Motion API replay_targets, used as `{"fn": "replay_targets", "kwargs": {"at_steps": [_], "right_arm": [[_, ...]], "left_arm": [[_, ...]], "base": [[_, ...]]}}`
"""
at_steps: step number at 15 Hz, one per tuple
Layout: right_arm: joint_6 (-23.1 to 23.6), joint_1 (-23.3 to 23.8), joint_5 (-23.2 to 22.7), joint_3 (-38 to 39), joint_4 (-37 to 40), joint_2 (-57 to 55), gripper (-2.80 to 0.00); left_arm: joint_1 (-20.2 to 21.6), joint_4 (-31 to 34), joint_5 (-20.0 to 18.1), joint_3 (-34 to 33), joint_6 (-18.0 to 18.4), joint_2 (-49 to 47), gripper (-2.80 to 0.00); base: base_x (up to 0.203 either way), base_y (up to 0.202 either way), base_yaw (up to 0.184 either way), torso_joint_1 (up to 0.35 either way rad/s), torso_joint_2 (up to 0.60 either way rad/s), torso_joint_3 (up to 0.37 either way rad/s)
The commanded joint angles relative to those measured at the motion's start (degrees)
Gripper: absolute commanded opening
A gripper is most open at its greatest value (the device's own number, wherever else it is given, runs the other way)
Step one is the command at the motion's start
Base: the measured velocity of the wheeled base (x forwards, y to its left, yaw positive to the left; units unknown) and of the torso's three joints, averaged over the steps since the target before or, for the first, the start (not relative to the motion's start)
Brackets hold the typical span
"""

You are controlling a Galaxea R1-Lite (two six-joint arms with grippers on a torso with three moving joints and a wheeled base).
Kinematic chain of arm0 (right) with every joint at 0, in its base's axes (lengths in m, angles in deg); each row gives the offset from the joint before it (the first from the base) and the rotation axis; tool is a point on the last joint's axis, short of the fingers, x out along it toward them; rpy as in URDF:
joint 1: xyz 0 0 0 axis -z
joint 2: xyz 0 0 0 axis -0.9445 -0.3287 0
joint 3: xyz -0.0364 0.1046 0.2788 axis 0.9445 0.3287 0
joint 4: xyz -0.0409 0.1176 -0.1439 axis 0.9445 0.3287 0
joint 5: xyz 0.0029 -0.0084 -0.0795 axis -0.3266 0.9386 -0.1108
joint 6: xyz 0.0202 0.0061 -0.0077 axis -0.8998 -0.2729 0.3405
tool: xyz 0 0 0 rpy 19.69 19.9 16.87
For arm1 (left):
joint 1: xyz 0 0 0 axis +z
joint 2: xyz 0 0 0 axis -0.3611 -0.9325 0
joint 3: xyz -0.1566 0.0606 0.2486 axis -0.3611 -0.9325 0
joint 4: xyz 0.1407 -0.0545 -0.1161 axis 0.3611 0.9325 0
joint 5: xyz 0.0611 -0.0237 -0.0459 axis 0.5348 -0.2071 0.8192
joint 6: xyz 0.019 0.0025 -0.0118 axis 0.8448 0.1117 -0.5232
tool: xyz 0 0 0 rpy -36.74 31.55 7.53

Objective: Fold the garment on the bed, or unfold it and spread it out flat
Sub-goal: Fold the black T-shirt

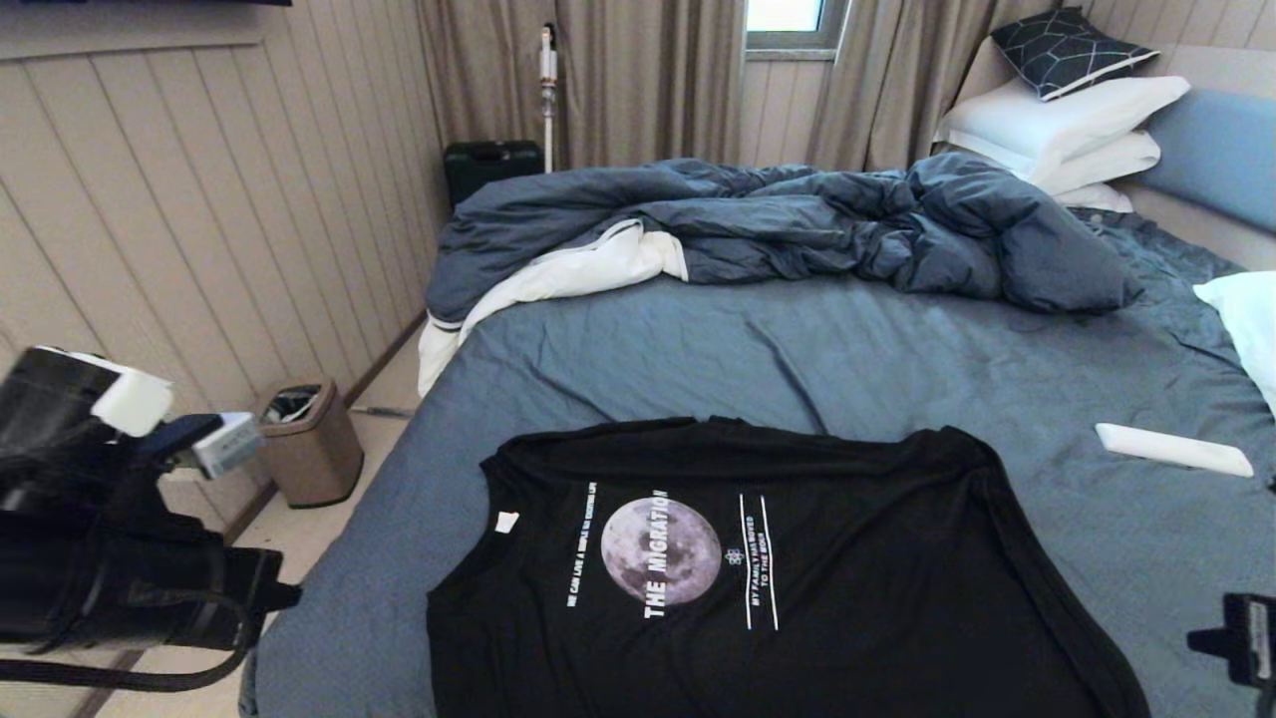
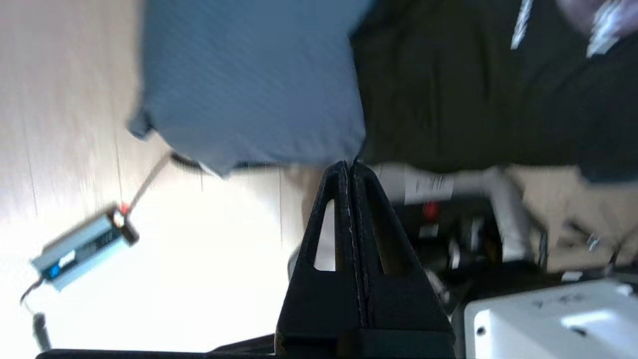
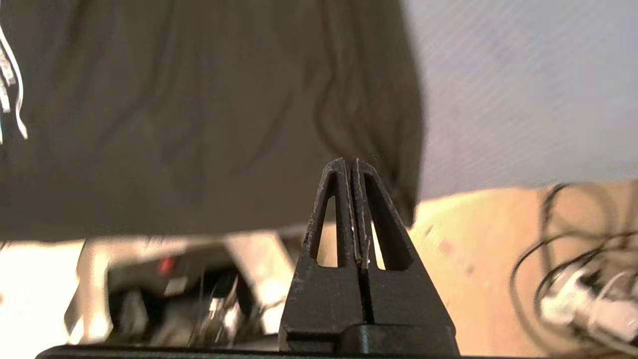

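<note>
Left gripper [image 2: 350,167], fingers pressed together on nothing, poised just off the near edge of the bed [image 1: 857,359], close to the lower left corner of the garment [image 1: 857,598]; right gripper [image 3: 350,164], likewise closed and empty, poised off the same edge by the garment's lower right corner. In the head view only the left arm [image 1: 90,538], at the left margin beside the bed, and a small dark part of the right arm [image 1: 1246,638], at the right margin, appear. The garment, a black T-shirt, lies spread flat and print-up on the near part of the slate-blue sheet, its neck toward the left side of the bed; a grey moon print [image 1: 660,550] with white lettering, two white lines [image 1: 758,563] and a small white neck tag [image 1: 506,522] are visible. Beyond it, a rumpled dark blue duvet [image 1: 797,224] with white lining lies across the far part of the bed. White pillows [image 1: 1067,125] topped by a dark patterned cushion [image 1: 1067,45] are stacked at the far right by the blue headboard [image 1: 1216,150]. A flat white object [image 1: 1171,449] rests on the sheet to the garment's right. On the floor at left stand a brown waste bin [image 1: 311,439] and, farther back, a dark case [image 1: 490,165].
</note>
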Motion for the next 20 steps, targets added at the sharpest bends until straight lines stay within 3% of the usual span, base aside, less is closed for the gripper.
{"fn": "replay_targets", "kwargs": {"at_steps": [1, 5, 15, 20], "right_arm": [[2.3, 2.7, -2.1, 0.7, 0.8, -5.3, -2.80], [7.3, 5.8, -2.3, 6.4, 0.3, -7.2, -2.80], [7.8, 7.7, -2.0, 9.5, -4.5, -14.3, -2.80], [8.3, 9.8, -1.9, 13.0, -11.7, -18.9, -2.80]], "left_arm": [[-1.5, 0.2, -0.2, 0.4, -0.1, -8.0, -2.80], [-2.3, 0.1, -3.4, -0.2, -0.1, -14.2, -2.80], [-3.7, -7.6, -3.5, -2.2, -0.4, -21.7, -2.80], [-5.0, -9.2, -3.5, -2.5, -0.6, -24.0, -2.80]], "base": [[0.000, 0.000, 0.000, 0.000, 0.00, 0.000], [0.000, 0.000, 0.000, 0.000, 0.00, 0.000], [0.000, 0.000, 0.000, 0.000, 0.00, 0.000], [0.000, 0.000, 0.000, 0.000, 0.00, 0.000]]}}
